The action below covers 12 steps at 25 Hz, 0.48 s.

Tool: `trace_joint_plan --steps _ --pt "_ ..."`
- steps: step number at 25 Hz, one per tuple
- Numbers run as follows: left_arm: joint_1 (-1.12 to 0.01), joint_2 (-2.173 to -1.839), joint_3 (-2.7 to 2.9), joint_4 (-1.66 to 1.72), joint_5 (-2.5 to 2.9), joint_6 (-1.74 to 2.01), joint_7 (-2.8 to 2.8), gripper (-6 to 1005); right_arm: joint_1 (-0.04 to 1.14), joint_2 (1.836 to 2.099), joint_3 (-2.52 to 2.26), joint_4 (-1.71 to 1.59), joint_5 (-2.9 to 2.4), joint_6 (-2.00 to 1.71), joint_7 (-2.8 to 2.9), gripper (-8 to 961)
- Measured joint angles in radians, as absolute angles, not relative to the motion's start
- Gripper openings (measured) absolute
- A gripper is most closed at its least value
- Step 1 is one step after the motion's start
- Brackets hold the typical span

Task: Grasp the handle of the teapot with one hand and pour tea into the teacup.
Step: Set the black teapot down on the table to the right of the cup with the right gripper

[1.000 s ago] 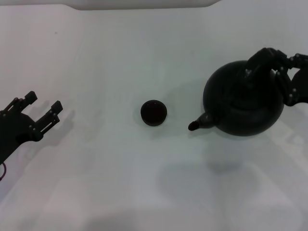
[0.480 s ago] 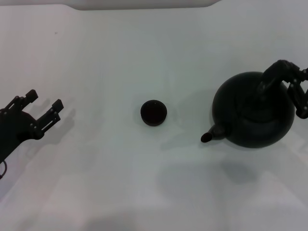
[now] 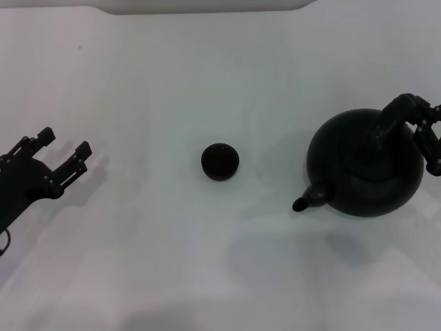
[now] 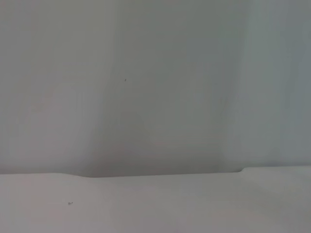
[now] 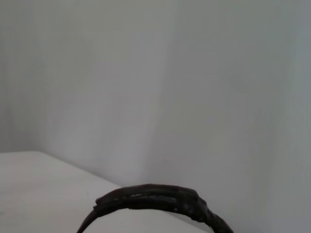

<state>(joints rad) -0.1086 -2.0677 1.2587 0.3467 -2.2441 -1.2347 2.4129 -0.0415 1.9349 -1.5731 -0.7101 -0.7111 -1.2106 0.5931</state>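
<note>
The large black teapot (image 3: pixel 365 172) hangs at the right of the head view, lifted off the white table, its shadow lying apart below it. Its spout (image 3: pixel 303 203) points left and toward me. My right gripper (image 3: pixel 412 118) is shut on the arched handle (image 3: pixel 383 129) above the lid; the ribbed handle also shows in the right wrist view (image 5: pixel 155 199). The small dark teacup (image 3: pixel 220 161) stands upright mid-table, well left of the spout. My left gripper (image 3: pixel 65 142) is open and empty at the far left.
The white table (image 3: pixel 172 262) has its far edge along the top of the head view (image 3: pixel 207 9). The left wrist view shows only a pale wall (image 4: pixel 155 87) and the table surface (image 4: pixel 155 204).
The right gripper has carried the teapot to the right and slightly toward me, away from the teacup. The spout has moved farther from the cup. The left arm has stayed put.
</note>
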Motion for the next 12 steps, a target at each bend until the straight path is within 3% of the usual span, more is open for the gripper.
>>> trace_joint_plan --steps 12 --pt "-0.118 -2.071 1.258 0.347 -2.244 -1.233 2.413 773 0.013 1.937 -1.552 -0.640 -0.760 -1.207 0.563 96"
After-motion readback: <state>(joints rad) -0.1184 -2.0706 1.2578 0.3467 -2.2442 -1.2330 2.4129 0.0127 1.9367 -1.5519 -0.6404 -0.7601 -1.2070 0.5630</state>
